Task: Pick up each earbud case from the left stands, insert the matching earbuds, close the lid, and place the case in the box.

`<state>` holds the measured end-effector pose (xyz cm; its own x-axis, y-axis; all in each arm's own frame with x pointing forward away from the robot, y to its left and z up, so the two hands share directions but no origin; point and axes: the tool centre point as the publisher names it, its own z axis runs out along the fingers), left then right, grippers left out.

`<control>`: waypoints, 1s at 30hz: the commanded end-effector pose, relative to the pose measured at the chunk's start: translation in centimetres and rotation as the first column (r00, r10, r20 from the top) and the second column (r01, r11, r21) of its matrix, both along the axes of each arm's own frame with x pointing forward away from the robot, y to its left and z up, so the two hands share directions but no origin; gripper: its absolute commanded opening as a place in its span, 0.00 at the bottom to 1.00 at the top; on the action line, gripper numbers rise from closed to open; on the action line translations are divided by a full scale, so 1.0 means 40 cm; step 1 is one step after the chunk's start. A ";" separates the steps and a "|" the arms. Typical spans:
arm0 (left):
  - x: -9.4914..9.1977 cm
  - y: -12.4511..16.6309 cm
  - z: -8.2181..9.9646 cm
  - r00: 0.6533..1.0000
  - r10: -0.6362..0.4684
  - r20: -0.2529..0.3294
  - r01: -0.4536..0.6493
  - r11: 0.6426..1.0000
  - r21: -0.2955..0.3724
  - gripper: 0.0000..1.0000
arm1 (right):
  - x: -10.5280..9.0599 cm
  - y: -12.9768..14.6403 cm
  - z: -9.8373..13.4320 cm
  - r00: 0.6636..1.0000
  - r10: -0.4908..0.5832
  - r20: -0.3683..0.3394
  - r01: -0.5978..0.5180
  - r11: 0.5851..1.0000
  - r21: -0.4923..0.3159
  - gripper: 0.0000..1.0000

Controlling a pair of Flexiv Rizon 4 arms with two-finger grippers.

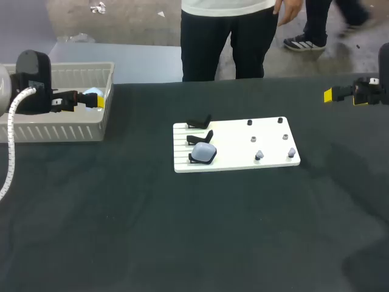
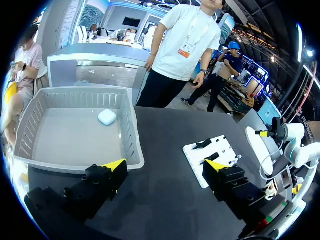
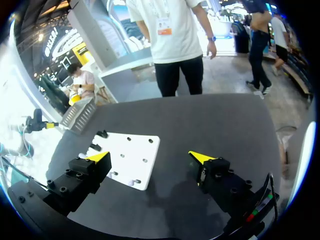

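White earbud case (image 2: 107,117) lies in the grey box (image 2: 30,120); left end effector (image 2: 165,165) and right end effector (image 3: 150,156) both gape empty.

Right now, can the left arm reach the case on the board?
Probably yes: the case sits uncovered, the left fingers are open and empty, and nothing stands between them.

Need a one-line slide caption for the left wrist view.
Left claw, open, faces the grey box holding one white earbud case; white stand board beside it.
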<state>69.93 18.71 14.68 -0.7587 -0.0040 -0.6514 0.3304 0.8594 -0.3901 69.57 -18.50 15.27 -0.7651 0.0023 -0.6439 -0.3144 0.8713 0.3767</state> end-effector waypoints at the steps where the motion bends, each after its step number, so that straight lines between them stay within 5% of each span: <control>1: 0.001 -0.005 0.006 1.000 0.005 -0.009 -0.005 1.000 0.010 1.00 | 0.004 0.001 -0.004 1.000 0.002 0.001 -0.002 1.000 0.001 1.00; 12: 0.001 -0.005 0.006 1.000 0.005 -0.009 -0.005 1.000 0.010 1.00 | 0.004 0.001 -0.004 1.000 0.002 0.001 -0.002 1.000 0.001 1.00; 14: 0.000 -0.016 0.010 0.987 -0.130 0.098 0.134 0.990 -0.035 1.00 | 0.004 0.001 -0.004 1.000 0.002 0.001 -0.002 1.000 0.001 1.00; 16: -0.008 -0.024 0.017 0.908 -0.313 0.278 0.344 0.936 -0.071 1.00 | 0.004 0.001 -0.004 1.000 0.002 0.001 -0.002 1.000 0.001 1.00; 20: -0.016 -0.041 0.021 0.773 -0.471 0.424 0.510 0.860 0.025 1.00 | 0.004 0.001 -0.004 1.000 0.002 0.001 -0.002 1.000 0.001 1.00; 24: -0.032 -0.062 0.037 0.644 -0.584 0.494 0.646 0.761 0.059 1.00 | 0.004 0.001 -0.004 1.000 0.002 0.001 -0.002 1.000 0.001 1.00; 26: -0.042 -0.082 0.039 0.581 -0.665 0.470 0.723 0.687 0.079 1.00 | 0.004 0.001 -0.004 1.000 0.002 0.001 -0.002 1.000 0.001 1.00; 30: -0.042 -0.082 0.039 0.581 -0.665 0.470 0.723 0.687 0.079 1.00 | 0.004 0.001 -0.004 1.000 0.002 0.001 -0.002 1.000 0.001 1.00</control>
